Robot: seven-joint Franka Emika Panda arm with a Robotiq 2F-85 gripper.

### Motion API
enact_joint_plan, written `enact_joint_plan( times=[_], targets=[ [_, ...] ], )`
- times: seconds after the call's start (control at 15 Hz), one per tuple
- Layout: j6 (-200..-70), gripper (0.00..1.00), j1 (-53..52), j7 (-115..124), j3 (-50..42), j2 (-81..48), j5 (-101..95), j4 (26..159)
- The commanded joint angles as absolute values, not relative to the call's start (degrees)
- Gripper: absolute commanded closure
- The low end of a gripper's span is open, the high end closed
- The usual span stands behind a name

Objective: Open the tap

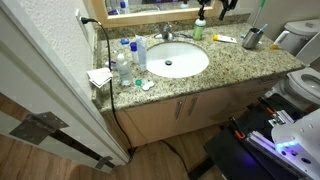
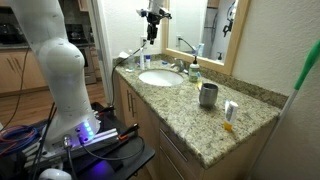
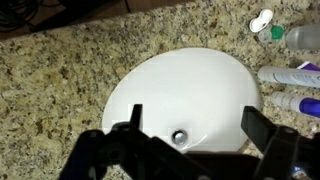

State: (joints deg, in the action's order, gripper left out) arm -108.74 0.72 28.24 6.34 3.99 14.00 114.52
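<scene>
The tap is a small chrome faucet at the back rim of the white oval basin. In the other exterior view the tap stands behind the basin. My gripper hangs open and empty well above the basin, apart from the tap. In the wrist view the gripper shows two dark fingers spread wide over the basin and its drain. The tap is out of view there.
A clear bottle and one with a blue cap stand beside the basin and also show in the wrist view. A green soap bottle stands near the tap. A metal cup sits on the granite counter. A toilet is beside the counter.
</scene>
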Motion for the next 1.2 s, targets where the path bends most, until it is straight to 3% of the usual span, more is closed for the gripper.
enact_joint_plan(
  times=[0.0, 0.4, 0.93, 1.0, 1.13],
  targets=[
    [-108.6, 0.0, -0.4, 28.5, 5.2, 3.2, 13.9, 113.7],
    [-112.0, 0.0, -1.3, 27.5, 6.2, 0.6, 5.6, 113.0],
    [-127.5, 0.0, -5.3, 29.9, 4.5, -17.4, -5.1, 96.0],
    [-127.9, 0.0, -5.3, 28.4, 4.4, -11.9, -3.7, 103.3],
    [-128.0, 0.0, -5.8, 28.5, 3.9, -13.8, -3.6, 101.4]
  ],
)
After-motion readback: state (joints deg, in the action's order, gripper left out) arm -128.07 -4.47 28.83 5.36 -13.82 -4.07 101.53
